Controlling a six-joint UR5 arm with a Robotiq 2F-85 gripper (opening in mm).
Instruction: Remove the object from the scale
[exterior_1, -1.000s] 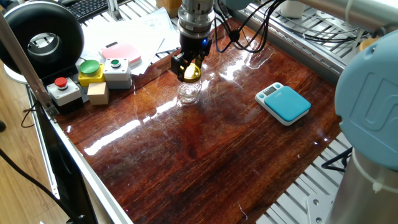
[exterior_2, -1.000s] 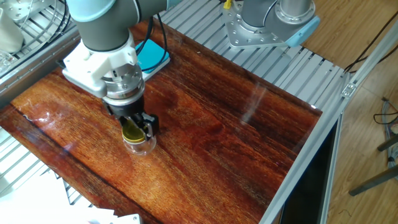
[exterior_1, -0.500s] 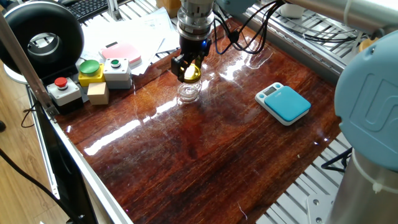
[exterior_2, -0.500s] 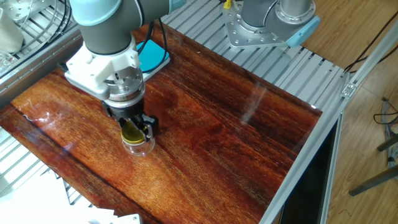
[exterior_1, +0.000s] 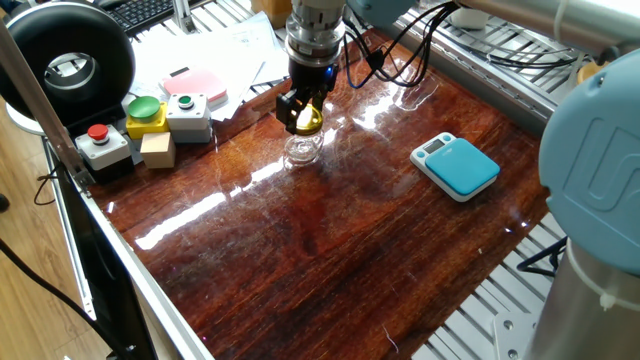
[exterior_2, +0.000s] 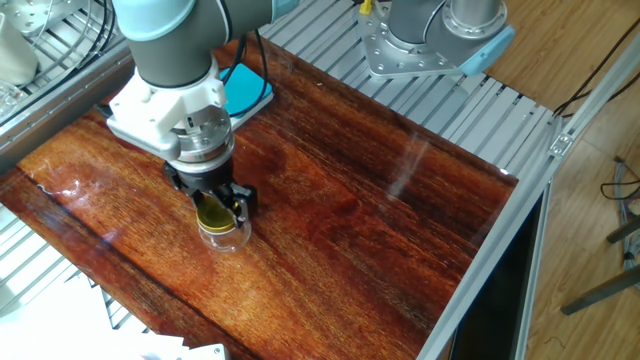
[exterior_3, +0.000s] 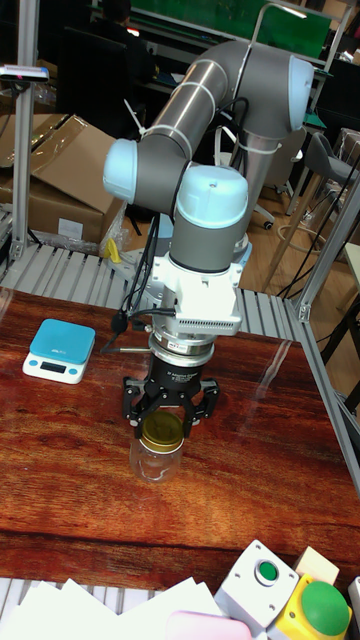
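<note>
Jar (exterior_1: 304, 148) with yellow lid (exterior_3: 160, 430) now stands on the bare wood table (exterior_1: 330, 250), well apart from the scale (exterior_1: 458, 165), whose teal top carries nothing. Gripper (exterior_3: 166, 408) is directly over the jar, fingers (exterior_3: 133, 404) either side of the lid; jaws look narrow, about lid-width, but whether they still pinch it or have just let go I cannot tell from any view. Across the last second the jar sits in the same spot on the table and the gripper has stayed still in the fixed views, lid staying between the fingers. Judgement: the removal itself is done, jar is off the scale and set down; what is left is release and retreat. Risk: if the fingers lift while gripping, the jar comes up again or tips. Button boxes (exterior_1: 150, 120) and pink-and-white device (exterior_1: 195, 85) sit near the table's far corner, clear of the jar.
</note>
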